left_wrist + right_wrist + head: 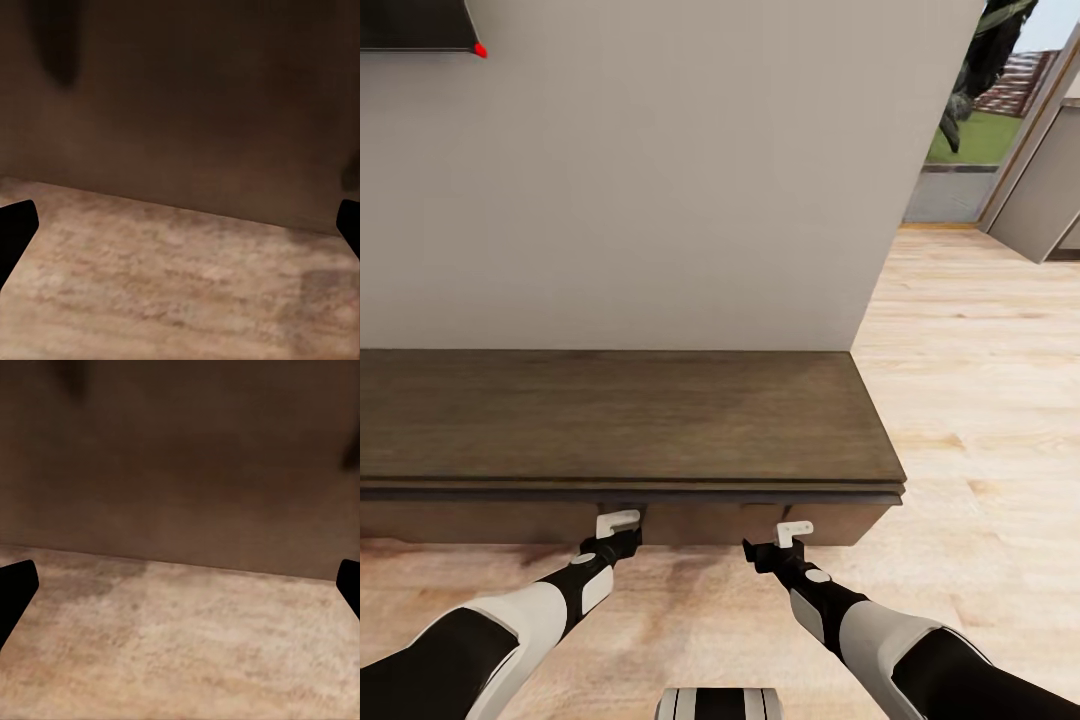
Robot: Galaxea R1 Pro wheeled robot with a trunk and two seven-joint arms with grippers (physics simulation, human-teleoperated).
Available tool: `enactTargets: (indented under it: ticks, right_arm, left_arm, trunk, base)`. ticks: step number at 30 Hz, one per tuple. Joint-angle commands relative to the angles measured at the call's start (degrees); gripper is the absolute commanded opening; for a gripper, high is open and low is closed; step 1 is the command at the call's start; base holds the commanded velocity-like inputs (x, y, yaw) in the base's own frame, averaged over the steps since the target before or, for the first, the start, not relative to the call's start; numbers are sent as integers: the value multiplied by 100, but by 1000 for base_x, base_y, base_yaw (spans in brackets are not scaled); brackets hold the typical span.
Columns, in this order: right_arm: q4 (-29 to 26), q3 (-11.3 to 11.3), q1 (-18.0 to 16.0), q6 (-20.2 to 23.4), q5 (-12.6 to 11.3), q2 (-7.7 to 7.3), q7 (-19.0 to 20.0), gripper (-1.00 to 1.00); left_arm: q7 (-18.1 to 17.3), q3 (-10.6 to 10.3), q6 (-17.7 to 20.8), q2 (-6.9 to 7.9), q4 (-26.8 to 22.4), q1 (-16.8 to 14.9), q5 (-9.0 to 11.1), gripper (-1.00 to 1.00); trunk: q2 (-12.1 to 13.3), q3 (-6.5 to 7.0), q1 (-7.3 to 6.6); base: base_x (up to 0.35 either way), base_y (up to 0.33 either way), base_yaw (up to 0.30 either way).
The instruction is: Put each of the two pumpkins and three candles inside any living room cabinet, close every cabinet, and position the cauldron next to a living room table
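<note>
The long dark cabinet [620, 420] is seen against the pale wall, its flat top bare and its front panels shut, so nothing of its contents can be told. Both arms are held low in front of it, the left gripper [617, 522] and right gripper [794, 532] just short of the front panels [180, 105], probably so that a door can be pulled open. In both wrist views the fingers [15, 229] are spread wide with nothing held between them, over the wooden floor [180, 645]
</note>
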Motion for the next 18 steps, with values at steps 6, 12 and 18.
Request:
enactTargets:
  ticks: [6,12,18]
  right_arm:
    - [13,28,-5,-25,-61,1,30,100]
    - [13,28,-5,-24,-61,1,29,100]
    - [13,28,-5,-25,-61,1,32,100]
  left_arm:
    - [8,-29,-34,-5,21,-9,31,100]
    - [8,-29,-34,-5,21,-9,31,100]
    - [8,-31,-35,-5,21,-9,31,100]
  trunk:
    - [-2,-4,-1]
    - [-2,-4,-1]
    - [-2,-4,-1]
  base:
    - [13,0,0]
    - [56,0,0]
    - [2,0,0]
